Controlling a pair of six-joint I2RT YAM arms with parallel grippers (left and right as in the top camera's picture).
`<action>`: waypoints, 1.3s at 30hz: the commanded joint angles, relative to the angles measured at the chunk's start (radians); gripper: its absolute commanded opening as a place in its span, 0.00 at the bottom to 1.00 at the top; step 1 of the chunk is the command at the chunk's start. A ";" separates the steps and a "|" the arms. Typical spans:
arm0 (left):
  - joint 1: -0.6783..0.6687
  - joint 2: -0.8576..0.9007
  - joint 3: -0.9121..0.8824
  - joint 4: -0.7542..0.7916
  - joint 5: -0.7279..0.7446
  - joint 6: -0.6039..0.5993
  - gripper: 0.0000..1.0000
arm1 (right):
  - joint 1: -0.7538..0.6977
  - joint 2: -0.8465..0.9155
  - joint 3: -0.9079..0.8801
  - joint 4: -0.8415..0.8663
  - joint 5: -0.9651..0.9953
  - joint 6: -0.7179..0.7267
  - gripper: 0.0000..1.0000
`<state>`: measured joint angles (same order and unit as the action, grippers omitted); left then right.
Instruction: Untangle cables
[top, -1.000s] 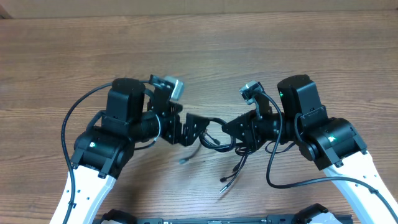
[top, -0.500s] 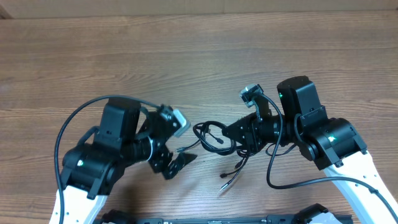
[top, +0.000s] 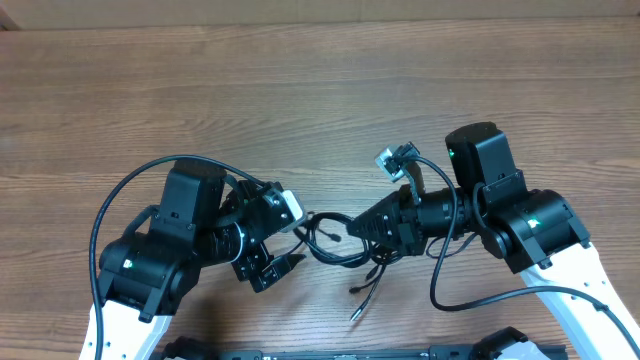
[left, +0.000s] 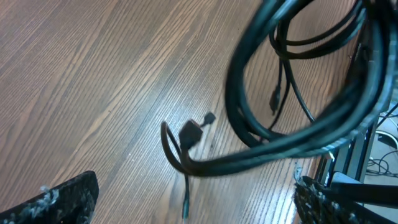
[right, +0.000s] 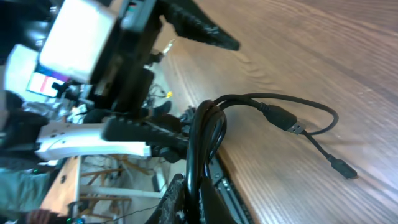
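The cables (top: 328, 240) are a tangle of thin black loops between the two arms, with loose plug ends (top: 360, 300) trailing toward the front. My right gripper (top: 368, 228) is shut on the bundle's right side. In the right wrist view its fingers (right: 194, 196) pinch several strands (right: 208, 124), and two plugs (right: 286, 118) hang above the wood. My left gripper (top: 275, 268) is open just left of the tangle and holds nothing. In the left wrist view its fingers (left: 193, 202) are spread wide, with the cable loop (left: 280, 93) and a plug (left: 191, 132) ahead of them.
The wooden table (top: 320, 90) stretches to the back. Thick black arm wires (top: 110, 205) (top: 440, 285) loop beside the left arm and the right arm. The table's front edge and a black frame (top: 340, 352) lie close below the cable ends.
My left gripper has left the tangle, pulled back down and to the left, and stayed open. The right gripper kept its hold, and the bundle shifted a little left.
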<state>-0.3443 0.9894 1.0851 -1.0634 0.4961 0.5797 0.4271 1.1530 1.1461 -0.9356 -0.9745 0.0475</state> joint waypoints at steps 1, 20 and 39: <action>0.010 0.003 0.010 -0.003 -0.005 0.039 1.00 | -0.002 -0.005 0.006 0.005 -0.110 -0.017 0.04; 0.009 0.004 0.010 0.027 0.317 0.147 0.79 | -0.002 -0.004 0.006 0.005 -0.199 -0.023 0.04; 0.009 0.004 0.010 0.013 0.316 0.103 0.04 | -0.002 -0.004 0.006 0.005 -0.097 -0.018 0.25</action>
<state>-0.3393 0.9897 1.0851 -1.0550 0.7788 0.7128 0.4252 1.1530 1.1461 -0.9356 -1.1118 0.0319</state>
